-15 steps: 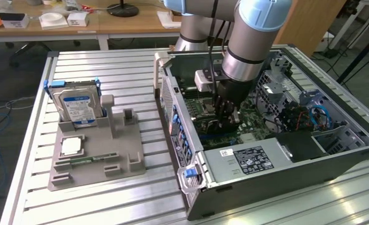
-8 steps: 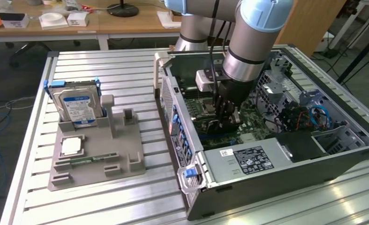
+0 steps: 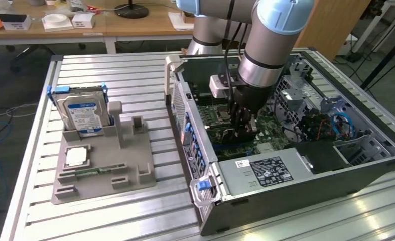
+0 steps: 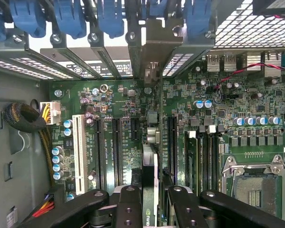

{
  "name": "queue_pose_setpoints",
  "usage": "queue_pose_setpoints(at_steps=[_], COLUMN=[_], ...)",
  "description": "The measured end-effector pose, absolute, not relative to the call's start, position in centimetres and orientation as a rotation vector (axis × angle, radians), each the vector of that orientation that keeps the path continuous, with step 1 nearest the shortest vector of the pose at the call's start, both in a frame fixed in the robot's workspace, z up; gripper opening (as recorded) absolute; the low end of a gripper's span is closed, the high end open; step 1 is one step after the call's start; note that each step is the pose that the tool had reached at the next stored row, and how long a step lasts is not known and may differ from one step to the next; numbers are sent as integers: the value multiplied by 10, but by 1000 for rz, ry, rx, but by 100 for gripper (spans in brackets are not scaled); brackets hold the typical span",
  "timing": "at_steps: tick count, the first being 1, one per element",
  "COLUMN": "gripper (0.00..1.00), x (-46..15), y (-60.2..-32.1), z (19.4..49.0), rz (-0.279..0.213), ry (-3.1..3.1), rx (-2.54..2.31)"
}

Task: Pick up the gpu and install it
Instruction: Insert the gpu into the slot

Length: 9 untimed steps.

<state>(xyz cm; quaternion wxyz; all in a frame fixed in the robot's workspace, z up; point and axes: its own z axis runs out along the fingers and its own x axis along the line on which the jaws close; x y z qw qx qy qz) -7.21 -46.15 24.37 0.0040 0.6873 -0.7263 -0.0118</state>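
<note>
Exterior view: high, angled down over my table (image 3: 117,75) and open computer case (image 3: 358,170), from some way off. Wrist view: close, facing the motherboard (image 4: 133,123); both share it.

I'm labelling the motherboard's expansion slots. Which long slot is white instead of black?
The white slot nearest the yellow-wired connector, on the case-wall side of the row; the other long slots are black.

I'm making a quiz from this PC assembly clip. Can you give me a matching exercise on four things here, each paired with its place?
Things:
1. gpu
2. hard drive
3. CPU chip
4. gripper

Places:
A. lying flat on the grey holder
B. standing upright in the holder
C. reaching down inside the open PC case
D. edge-on between the fingers, above the motherboard slots

Pairs: 1-D, 2-B, 3-A, 4-C
</note>
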Motion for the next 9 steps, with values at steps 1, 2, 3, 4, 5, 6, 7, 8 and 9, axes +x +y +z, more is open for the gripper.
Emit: queue_pose_setpoints(at_steps=[1, 2, 3, 4, 5, 6, 7, 8, 9], gripper=[26, 26, 26, 26, 26, 26, 26, 26, 26], x=[-72, -72, -72, -72, -72, -72, -72, -72, -72], y=[-461, -461, -461, -461, -461, -461, -461, -461, -461], z=[244, 244, 244, 244, 244, 244, 244, 245, 246], rz=[-37, -37, -37, -37, -37, -37, -37, -37, -37], ry=[-2276, -2276, -2276, -2276, -2276, -2276, -2276, -2277, -2277], rx=[2154, 2154, 2154, 2154, 2154, 2154, 2154, 2154, 2155])
